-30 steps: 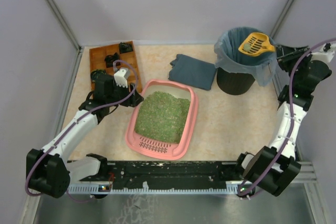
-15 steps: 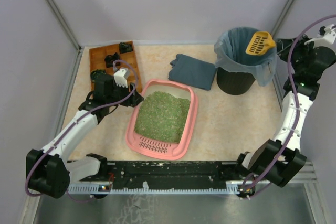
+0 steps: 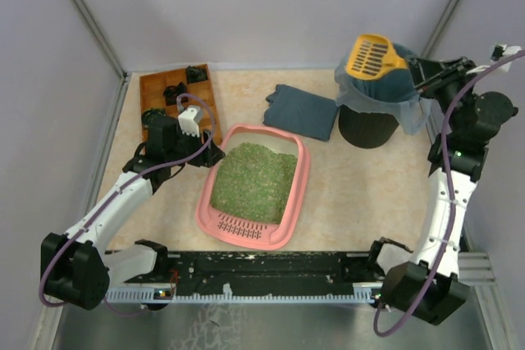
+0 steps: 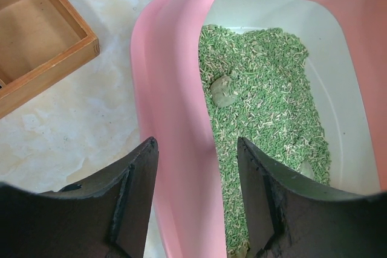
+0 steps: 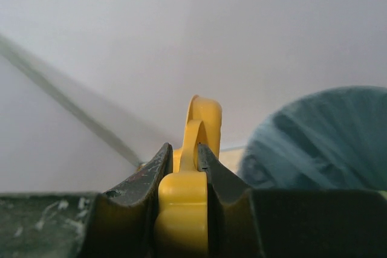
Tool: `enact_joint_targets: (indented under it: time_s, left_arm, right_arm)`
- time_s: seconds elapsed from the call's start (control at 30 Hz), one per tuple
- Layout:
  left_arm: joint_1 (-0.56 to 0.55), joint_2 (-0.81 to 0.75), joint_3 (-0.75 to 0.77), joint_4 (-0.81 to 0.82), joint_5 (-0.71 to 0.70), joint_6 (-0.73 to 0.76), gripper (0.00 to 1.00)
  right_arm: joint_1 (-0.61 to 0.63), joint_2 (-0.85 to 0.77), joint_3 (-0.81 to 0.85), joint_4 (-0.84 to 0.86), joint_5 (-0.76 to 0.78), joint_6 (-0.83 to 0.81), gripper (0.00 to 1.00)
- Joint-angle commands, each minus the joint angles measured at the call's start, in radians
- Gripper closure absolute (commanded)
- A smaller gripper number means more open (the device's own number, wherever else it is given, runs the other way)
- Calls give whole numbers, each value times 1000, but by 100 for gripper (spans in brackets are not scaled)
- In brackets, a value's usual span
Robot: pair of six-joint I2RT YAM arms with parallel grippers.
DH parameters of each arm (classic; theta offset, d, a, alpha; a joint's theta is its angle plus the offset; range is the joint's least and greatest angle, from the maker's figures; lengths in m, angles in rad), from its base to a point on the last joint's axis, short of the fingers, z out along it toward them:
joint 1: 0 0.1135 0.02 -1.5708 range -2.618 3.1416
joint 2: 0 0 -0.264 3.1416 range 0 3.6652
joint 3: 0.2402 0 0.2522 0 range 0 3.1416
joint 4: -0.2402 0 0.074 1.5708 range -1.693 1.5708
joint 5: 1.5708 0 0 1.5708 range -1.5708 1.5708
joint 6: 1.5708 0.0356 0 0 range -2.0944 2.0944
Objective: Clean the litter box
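**Pink rectangular plastic litter box (image 3: 302,178) lying mid-way along the desk (image 3: 361,194), a grey clump (image 4: 222,90) in its green litter.**

Its left wall is straddled by the half-open left tool (image 4: 196,144); a clamp cannot be confirmed. The yellow slotted plastic scoop (image 3: 371,55) is pinched by its handle in the closed right tool (image 5: 184,156), over the black bagged bin (image 3: 369,125); tilted there, residue could be dropped outside it.

The long pink wall of the litter box (image 4: 175,119) is straddled by the left gripper (image 4: 196,144), its jaws held apart. One dark finger (image 4: 130,197) is seen outside that wall, over the table (image 4: 91,107); the other is inside, over the green litter (image 4: 272,113). A grey-green clump (image 4: 224,90) is seen on the litter near that wall. A wooden tray (image 4: 42,46) is set outside the litter box, apart from it.
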Motion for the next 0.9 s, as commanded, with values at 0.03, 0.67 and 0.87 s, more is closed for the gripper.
enact_joint_targets:
  time_s: [0.03, 0.67, 0.87]
  left_arm:
    - [6, 8, 0, 23, 23, -3, 39]
    - [6, 22, 7, 19, 25, -1, 40]
    - [6, 28, 5, 19, 30, -1, 40]
  right_arm:
    - [164, -59, -37, 48, -50, 116, 100]
    - [828, -115, -282, -215, 269, -39, 100]
    - [974, -34, -219, -350, 501, -91, 100]
